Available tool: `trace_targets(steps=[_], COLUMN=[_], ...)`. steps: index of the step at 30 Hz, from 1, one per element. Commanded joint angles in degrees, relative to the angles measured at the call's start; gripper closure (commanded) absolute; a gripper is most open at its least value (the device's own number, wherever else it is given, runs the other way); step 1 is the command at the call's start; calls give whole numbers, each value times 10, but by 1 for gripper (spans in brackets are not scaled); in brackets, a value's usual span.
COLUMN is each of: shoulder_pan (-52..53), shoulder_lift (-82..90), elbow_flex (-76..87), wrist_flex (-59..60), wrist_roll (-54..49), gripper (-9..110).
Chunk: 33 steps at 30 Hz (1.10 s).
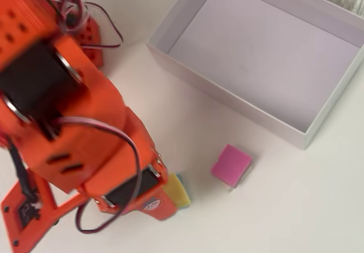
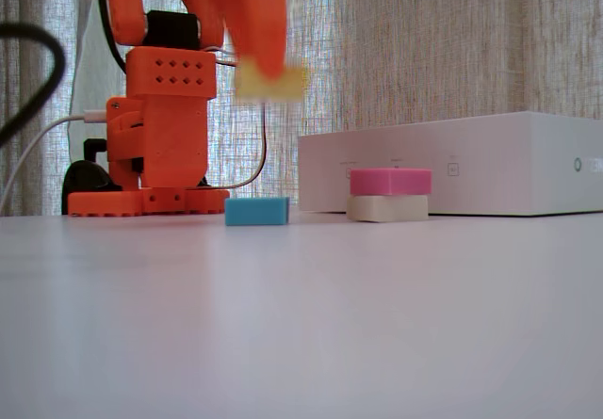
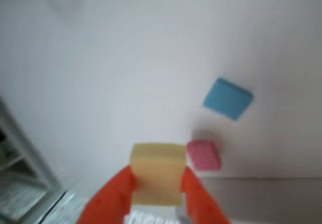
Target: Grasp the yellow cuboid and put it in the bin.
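Plainly, the bin is the biggest thing here, a shallow white cardboard box with low walls and a pale lilac floor, lying up and to the right of the arm in the overhead view, with bare table between them. The arm itself is glossy orange plastic with looping dark cables, and its bulk hides most of the gripper from above. In the wrist view the two orange fingers are pressed in on the yellow block, one on each side face, so the block is pinched and, by the fixed view, held well clear of the table, high in the air beside the arm's base (blurred there, so its tilt cannot be read). The coming move, I judge, turns on this: the bin lies away from the held block toward the upper right of the overhead view, and the carry must clear the near wall before letting go. On the table below rest a pink block, seemingly on a pale cream one, and a blue block, all flat, matte, foam-like squares.
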State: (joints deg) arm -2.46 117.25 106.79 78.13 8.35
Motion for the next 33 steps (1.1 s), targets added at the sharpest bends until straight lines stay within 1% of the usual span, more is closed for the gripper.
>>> trace_targets(steps=[1, 4, 8, 11, 12, 15, 18, 24, 28, 29, 30, 32, 33], shoulder_pan=[-60, -142, -253, -337, -367, -420, -446, -454, -456, -454, -450, -437, -429], shoulder_lift=[54, 54, 62, 64, 64, 56, 55, 88, 91, 91, 95, 106, 113], elbow_flex=[-180, -307, -312, -241, -207, -82, 49, 214, 243, 240, 238, 234, 227], wrist_flex=[65, 87, 85, 83, 83, 45, -14, -99, -116, -119, -124, -144, -151], wrist_roll=[-20, -33, -53, -78, -102, -142, -169, -176, -171, -171, -171, -171, -173], gripper=[110, 110, 110, 110, 110, 110, 110, 109, 96, 89, 75, 53, 51])
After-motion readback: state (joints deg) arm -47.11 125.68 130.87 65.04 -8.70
